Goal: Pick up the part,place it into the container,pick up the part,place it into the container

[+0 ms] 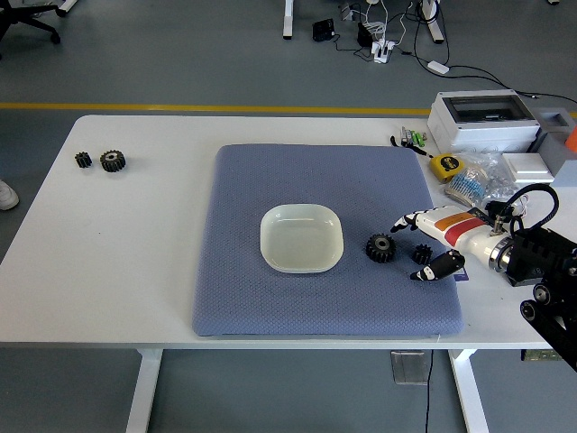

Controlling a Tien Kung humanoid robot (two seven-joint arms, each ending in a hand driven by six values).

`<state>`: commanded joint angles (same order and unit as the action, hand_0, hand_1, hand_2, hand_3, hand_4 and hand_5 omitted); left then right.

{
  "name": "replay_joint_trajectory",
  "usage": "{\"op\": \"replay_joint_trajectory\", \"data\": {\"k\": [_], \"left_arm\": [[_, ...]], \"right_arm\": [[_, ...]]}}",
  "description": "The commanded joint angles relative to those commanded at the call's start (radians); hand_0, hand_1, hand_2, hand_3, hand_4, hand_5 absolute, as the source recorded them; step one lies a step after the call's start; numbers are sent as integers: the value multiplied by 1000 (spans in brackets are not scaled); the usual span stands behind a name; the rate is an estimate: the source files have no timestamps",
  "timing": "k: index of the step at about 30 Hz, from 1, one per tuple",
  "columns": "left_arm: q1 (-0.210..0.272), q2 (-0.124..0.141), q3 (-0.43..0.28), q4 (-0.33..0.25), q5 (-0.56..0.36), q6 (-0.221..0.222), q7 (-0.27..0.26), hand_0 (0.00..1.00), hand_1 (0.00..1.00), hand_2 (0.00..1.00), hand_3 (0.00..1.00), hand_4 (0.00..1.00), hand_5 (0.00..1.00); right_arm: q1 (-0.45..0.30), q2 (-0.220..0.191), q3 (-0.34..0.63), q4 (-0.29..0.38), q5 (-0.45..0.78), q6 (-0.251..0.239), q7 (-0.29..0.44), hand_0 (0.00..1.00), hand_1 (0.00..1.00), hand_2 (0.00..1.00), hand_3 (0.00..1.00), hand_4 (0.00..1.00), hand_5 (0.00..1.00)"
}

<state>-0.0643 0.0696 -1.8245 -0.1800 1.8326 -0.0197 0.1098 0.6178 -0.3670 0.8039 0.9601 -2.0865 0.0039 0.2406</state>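
Two black gears on the blue mat (270, 298), both to the right of the white dish (302, 238): the larger gear (380, 248) just beside the dish, the smaller gear (422, 254) a little farther right. Both apart from the dish, neither inside it. Dish near the middle of the mat, nothing visible in it.

Right hand (431, 244) reaching in from the right of the dish, low over the mat's right part, fingers spread and gripping nothing. One fingertip (398, 225) pointing toward the dish, above and just right of the larger gear; another black-tipped finger (439, 268) below and right of the smaller gear. Smaller gear lying between those fingers; contact with it not clear. White and orange shell on the back of the hand, black wrist and cables behind it.

Far to the left of the dish, off the mat on the white table (117, 262): two more gears, a small one (83, 160) and a bigger one (113, 161) side by side.

Up and to the right of the dish, past the mat's corner: a yellow tape measure (444, 165), a clear bag (482, 180) of small bits, and a white box (482, 117) with a dark window.
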Motion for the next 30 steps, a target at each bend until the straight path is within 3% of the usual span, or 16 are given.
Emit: {"op": "replay_joint_trajectory", "data": {"k": [5,6,11,12,22,29,30], "left_arm": [[0,-2,-3,0,1,1,1,711,672,665,566,614,544],[0,-2,-3,0,0,0,2,711,671,665,566,613,544],[-1,-3,-4,0,0,1,3,711,671,665,566,613,544],[-1,-4,-4,0,0,1,3,712,672,665,566,614,544],[-4,-5,-6,0,-3,1,2,712,672,666,566,613,544],[-3,-4,-4,0,-9,2,0,712,672,665,566,613,545],[-3,-4,-3,0,-10,2,0,712,671,666,566,613,546]], "right_arm": [[6,15,0,-42,14,-6,-5,491,610,666,734,998,188],[7,17,0,-48,20,-9,-5,425,551,578,571,907,148],[7,19,1,-67,43,-17,-11,425,551,578,571,907,148],[7,20,1,-72,47,-18,-12,398,498,535,509,812,145],[5,26,-10,-110,87,-54,-15,375,471,518,514,788,163],[2,36,-7,-141,99,-46,-16,352,462,520,519,784,166],[1,36,-7,-139,102,-44,-16,147,280,476,514,768,159]]}}
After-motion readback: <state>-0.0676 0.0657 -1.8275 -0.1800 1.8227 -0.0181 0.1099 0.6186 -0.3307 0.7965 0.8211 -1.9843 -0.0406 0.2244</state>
